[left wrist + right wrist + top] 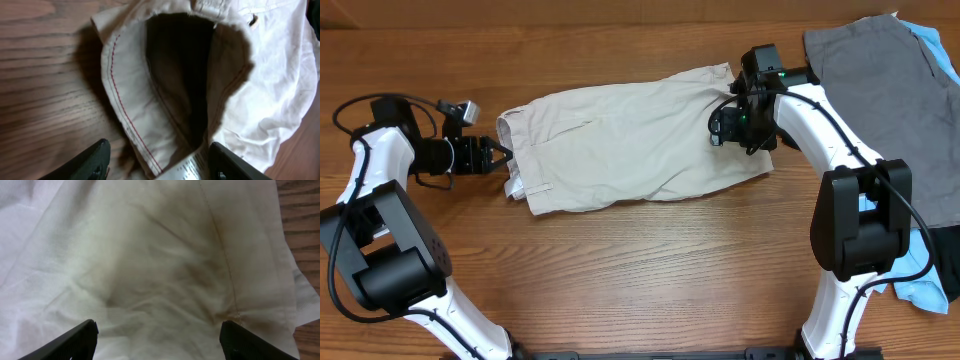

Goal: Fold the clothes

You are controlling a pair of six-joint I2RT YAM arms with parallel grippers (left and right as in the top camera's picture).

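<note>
Two arms meet one pair of khaki shorts (635, 140), which we see lying roughly flat across the middle of the wooden table (620, 270), waistband toward our left arm and leg ends toward our right. The left gripper (502, 157) hovers a little above the table, right at the waistband (125, 100). In the left wrist view its fingers (92, 161) are spread wide, and the open, gaping waist with its red stitching lies just ahead of them. A white label (192, 169) shows between the fingertips, but we cannot tell whether either pad touches the cloth. Nothing is pinched.

The right gripper (728, 125) hangs over the far leg end of the shorts, near their upper right corner. In the right wrist view its fingers (70, 341) are also parted widely, with wrinkled beige fabric and a leg seam (225, 265) filling the space under and ahead of them. It holds nothing.

Beyond the right arm we see a grey garment (870, 70) at the table's top right, well apart from the shorts, with a light-blue garment (923, 290) and a black one (948, 255) lower at the right edge.
</note>
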